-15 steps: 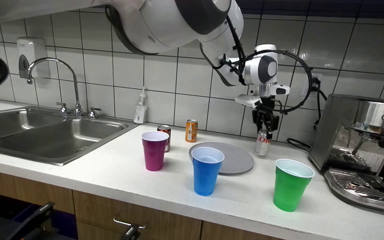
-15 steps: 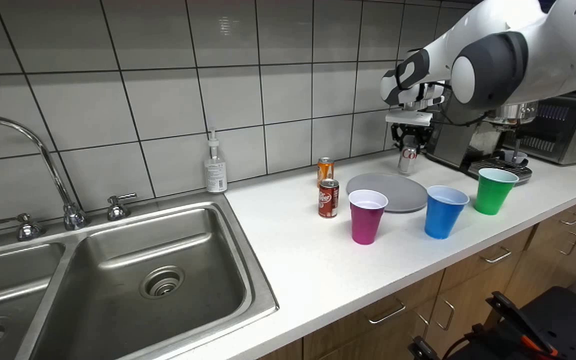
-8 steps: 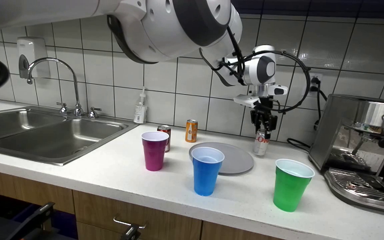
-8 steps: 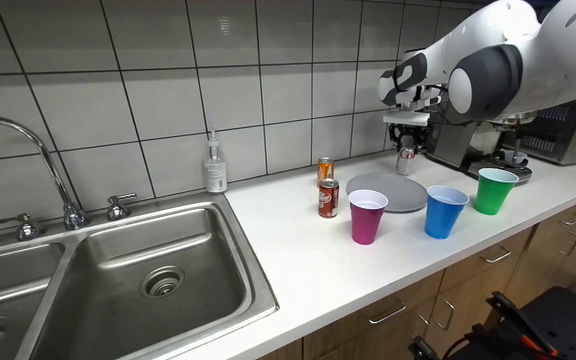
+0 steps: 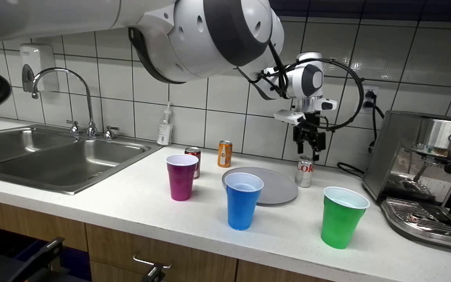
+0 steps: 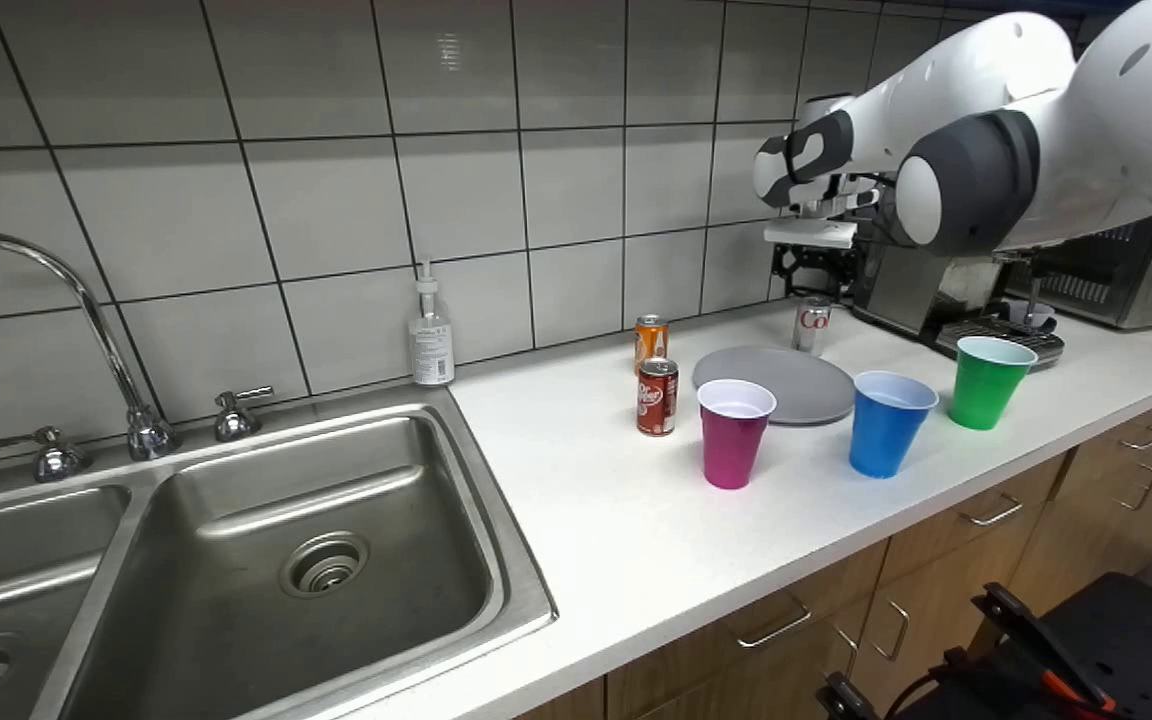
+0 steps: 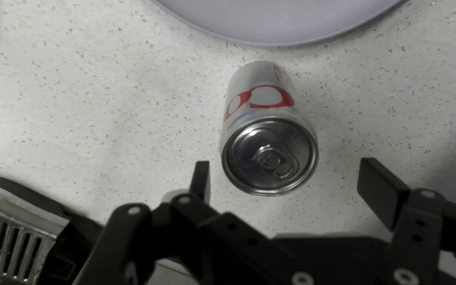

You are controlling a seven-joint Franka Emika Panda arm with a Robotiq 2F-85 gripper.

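Note:
My gripper (image 7: 285, 178) is open and empty, with its fingers (image 7: 378, 194) spread wide on either side of a silver can with red lettering (image 7: 259, 99). The can stands upright on the white counter, and neither finger touches it in the wrist view. In an exterior view the gripper (image 5: 308, 152) is just above the can (image 5: 303, 174), its fingertips near the can's top. The can also shows in an exterior view (image 6: 811, 328). A round grey plate (image 5: 278, 188) lies beside the can; its edge shows in the wrist view (image 7: 279, 23).
A green cup (image 5: 341, 223), a blue cup (image 5: 242, 207) and a purple cup (image 5: 181, 180) stand upright nearer the front. An orange can (image 5: 224, 154) and a dark red can (image 6: 656, 398) stand left. A coffee machine (image 5: 425, 156) stands right, a tiled wall (image 5: 225, 94) behind.
The gripper had its fingers around the can's upper part; now it is open and has risen slightly above it. The can has shifted a little toward the plate and stands straighter.

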